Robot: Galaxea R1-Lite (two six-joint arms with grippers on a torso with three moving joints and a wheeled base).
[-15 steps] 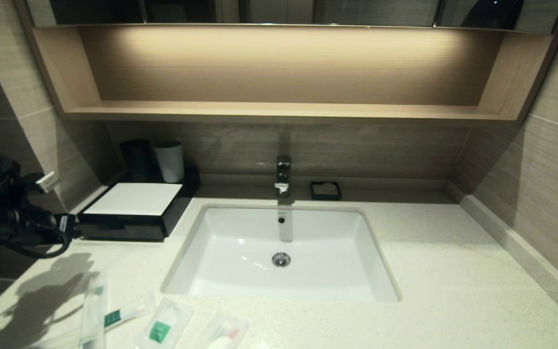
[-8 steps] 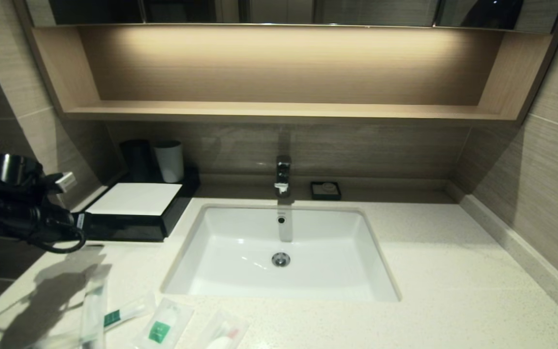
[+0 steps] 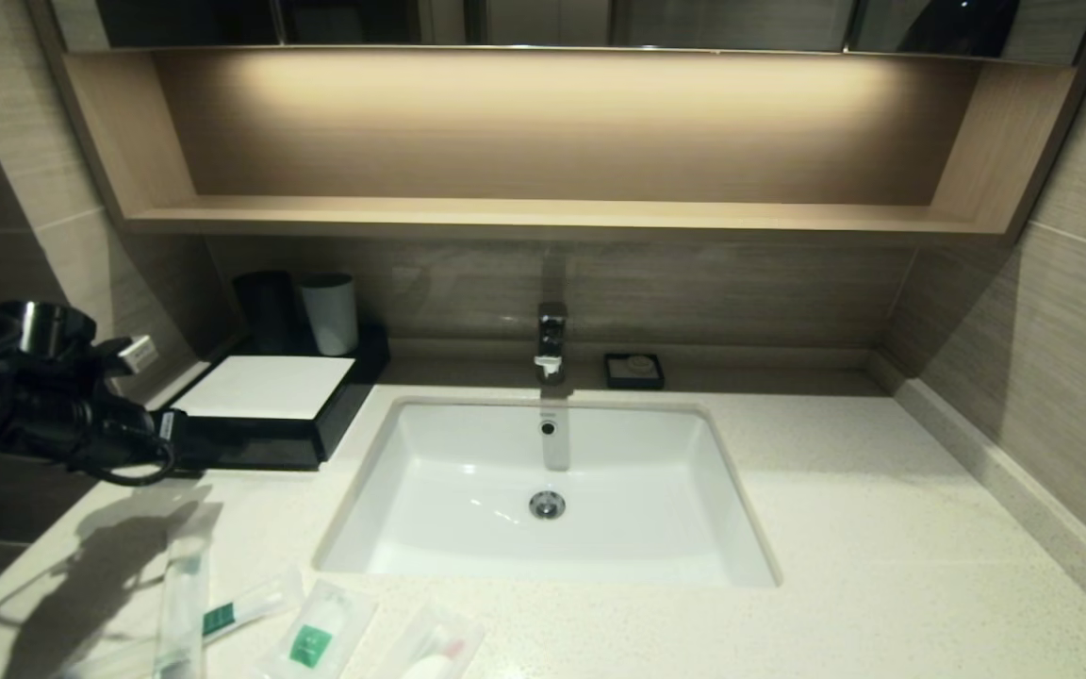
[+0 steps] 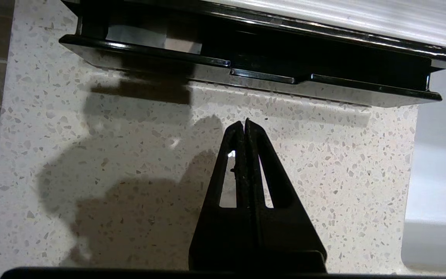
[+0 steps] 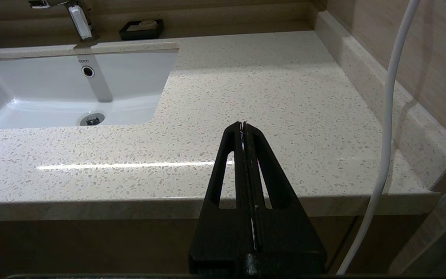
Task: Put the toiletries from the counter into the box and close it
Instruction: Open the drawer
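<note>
The toiletries lie at the counter's (image 3: 882, 528) front left: a toothbrush pack (image 3: 182, 604), a second pack with a green band (image 3: 243, 606), a green-label sachet (image 3: 317, 637) and a packet with a pink-red mark (image 3: 435, 651). The black box with a white top (image 3: 260, 387) stands at the back left. My left gripper (image 3: 187, 443) is shut and empty, just in front of the box's drawer front. In the left wrist view the gripper (image 4: 244, 123) points at the drawer's notch handle (image 4: 263, 76), a short gap away. My right gripper (image 5: 242, 124) is shut and empty, over the counter's front right edge.
A white sink (image 3: 468, 453) with a faucet (image 3: 551, 339) is set in the middle of the counter. A black tumbler (image 3: 265, 311) and a white tumbler (image 3: 330, 313) stand behind the box. A small black dish (image 3: 633, 370) sits by the back wall. A white cable (image 5: 387, 116) hangs near the right gripper.
My left arm has moved to the right, closer to the front of the box. The toiletries and the box have not moved.
</note>
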